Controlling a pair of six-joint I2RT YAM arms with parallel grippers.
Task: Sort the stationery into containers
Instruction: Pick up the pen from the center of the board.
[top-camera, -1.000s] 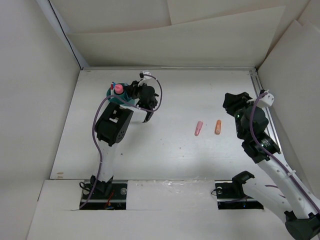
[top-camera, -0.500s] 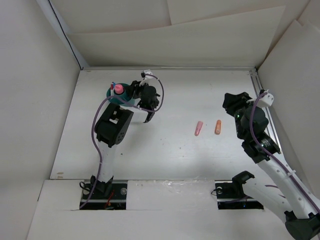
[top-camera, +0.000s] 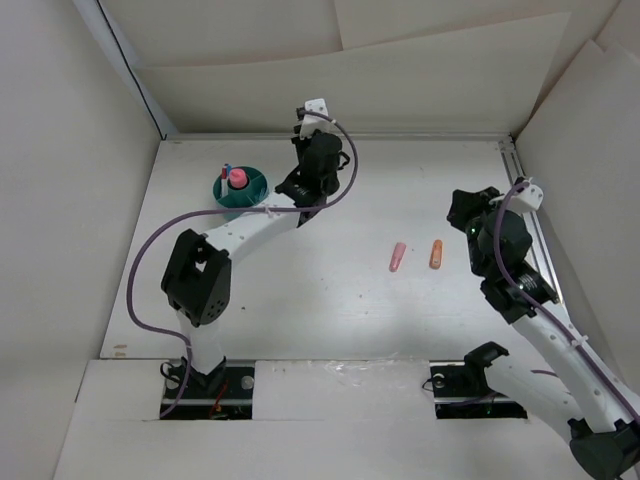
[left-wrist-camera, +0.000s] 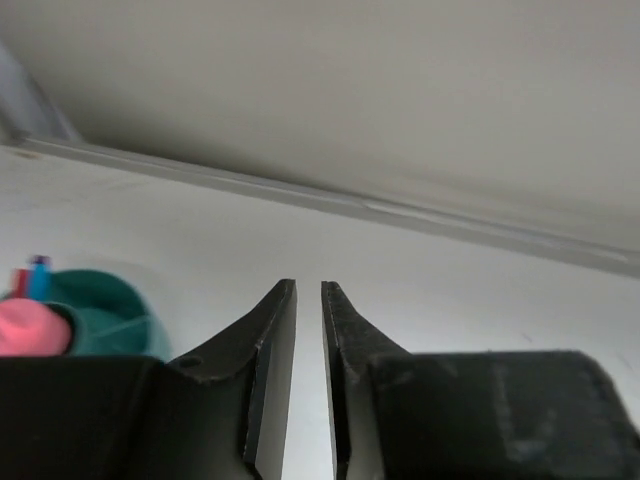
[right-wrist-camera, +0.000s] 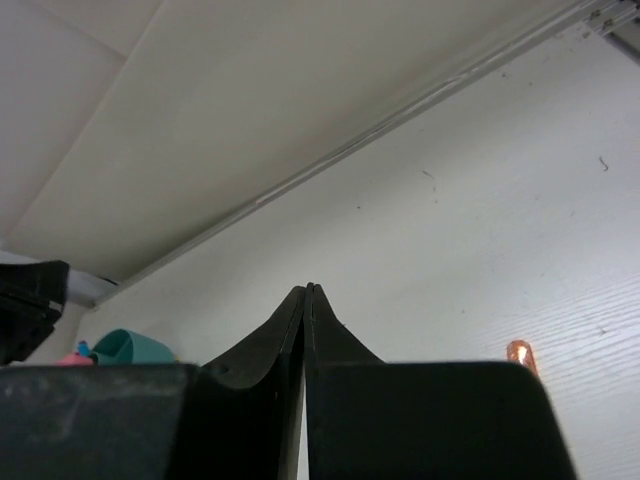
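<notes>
The teal cup (top-camera: 240, 190) stands at the back left with a pink chunky piece (top-camera: 238, 178) and thin pen caps sticking out of it. In the left wrist view the cup (left-wrist-camera: 100, 310) sits low on the left. My left gripper (top-camera: 322, 140) is raised to the right of the cup and points at the back wall. Its jaws (left-wrist-camera: 308, 290) are nearly together with only a thin slit, and nothing is in them. A pink piece (top-camera: 398, 257) and an orange piece (top-camera: 436, 254) lie on the table. My right gripper (top-camera: 462, 205) hovers behind the orange piece (right-wrist-camera: 518, 352), shut and holding nothing.
White walls close the table at the back and on both sides. A metal rail (top-camera: 528, 215) runs along the right edge, beside the right arm. The left arm's long link (top-camera: 250, 228) stretches across the table just in front of the cup.
The left arm has stretched out and lifted its gripper from beside the cup toward the back wall, jaws narrowing. The right gripper has shut; its arm barely moved.
</notes>
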